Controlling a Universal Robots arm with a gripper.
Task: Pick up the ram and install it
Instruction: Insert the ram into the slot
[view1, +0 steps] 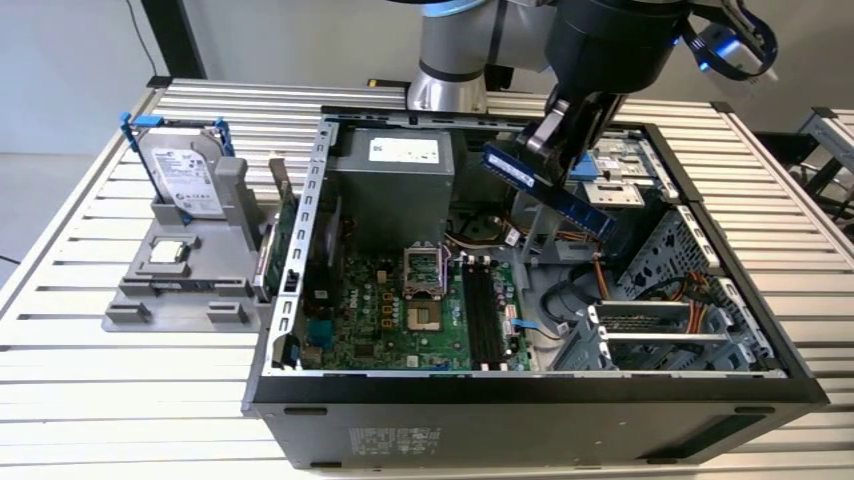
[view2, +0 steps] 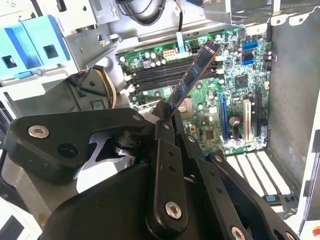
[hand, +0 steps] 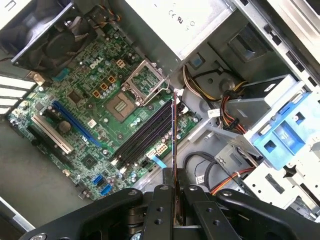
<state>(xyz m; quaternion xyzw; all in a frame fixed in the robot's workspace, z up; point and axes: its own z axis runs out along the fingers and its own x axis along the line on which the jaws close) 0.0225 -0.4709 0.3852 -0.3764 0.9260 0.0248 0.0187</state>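
Your fingers (view2: 162, 150) pinched the ram (view1: 547, 190) near its middle, tilted in the air above the board (view1: 387, 330) — well clear of the slots (hand: 145, 135). You'd have done best to level it, align it with a slot — then press evenly.

Dark-blue ram (view1: 550, 192), tilted, aloft

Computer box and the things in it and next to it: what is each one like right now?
ram: gripped near the middle, tilted in the air above the case, not plugged in
gripper: shut on the ram
computer case: open, insides showing
memory slots: all empty
processor socket cover: flipped open
hard drive: outside the case, standing on a grey holder
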